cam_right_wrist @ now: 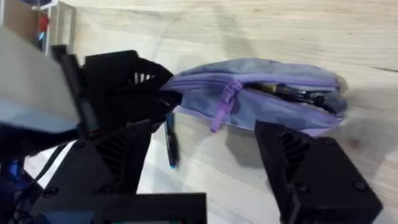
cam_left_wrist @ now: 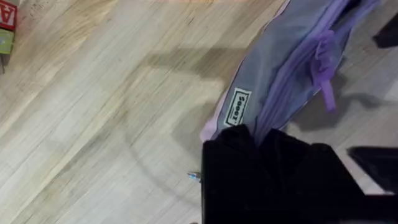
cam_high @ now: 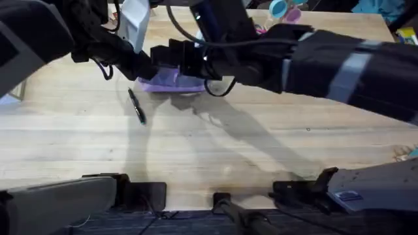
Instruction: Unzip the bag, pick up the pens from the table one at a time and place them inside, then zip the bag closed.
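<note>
The lavender and grey bag (cam_high: 171,81) lies on the table (cam_high: 215,137) at the far middle. In the right wrist view the bag (cam_right_wrist: 261,106) has its zipper partly open, with dark contents showing at one end, and the purple zipper pull (cam_right_wrist: 224,102) sits near the middle. My left gripper (cam_high: 149,70) is shut on the bag's end by the label (cam_left_wrist: 236,107). Just over the bag my right gripper (cam_right_wrist: 205,134) stands open, a finger (cam_right_wrist: 311,174) on each side of it. One black pen (cam_high: 136,106) lies on the wood in front of the bag's left end.
Teal and pink objects (cam_high: 282,8) lie at the far edge of the table. Lettered wooden blocks (cam_left_wrist: 6,25) sit off to one side of the left gripper. Bare wood stretches between the pen and the arm bases.
</note>
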Controlling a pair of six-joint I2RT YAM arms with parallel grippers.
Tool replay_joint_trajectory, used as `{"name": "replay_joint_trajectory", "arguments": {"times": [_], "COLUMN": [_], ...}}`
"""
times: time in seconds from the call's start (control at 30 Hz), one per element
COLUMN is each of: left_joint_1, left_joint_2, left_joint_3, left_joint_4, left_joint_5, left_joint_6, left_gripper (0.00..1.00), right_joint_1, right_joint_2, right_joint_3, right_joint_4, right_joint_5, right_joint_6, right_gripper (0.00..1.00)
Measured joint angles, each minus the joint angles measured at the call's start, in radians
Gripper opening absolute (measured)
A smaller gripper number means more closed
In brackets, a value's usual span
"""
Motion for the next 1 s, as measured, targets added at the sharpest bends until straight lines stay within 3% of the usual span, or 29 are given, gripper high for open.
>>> {"name": "replay_joint_trajectory", "arguments": {"times": [0.2, 0.5, 1.0], "left_joint_1": [0.0, 0.0, 0.0], "left_joint_2": [0.0, 0.0, 0.0], "left_joint_3": [0.0, 0.0, 0.0], "left_joint_4": [0.0, 0.0, 0.002], "left_joint_5": [0.0, 0.001, 0.002], "left_joint_6": [0.0, 0.0, 0.0], "left_gripper": [0.041, 0.041, 0.042], "right_joint_1": [0.0, -0.001, 0.0], "right_joint_2": [0.058, 0.099, 0.14], "right_joint_3": [0.0, 0.0, 0.0], "right_joint_4": [0.053, 0.087, 0.114], "right_joint_5": [0.003, 0.041, 0.129], "right_joint_6": [0.003, 0.007, 0.007], "right_gripper": [0.919, 0.689, 0.498]}}
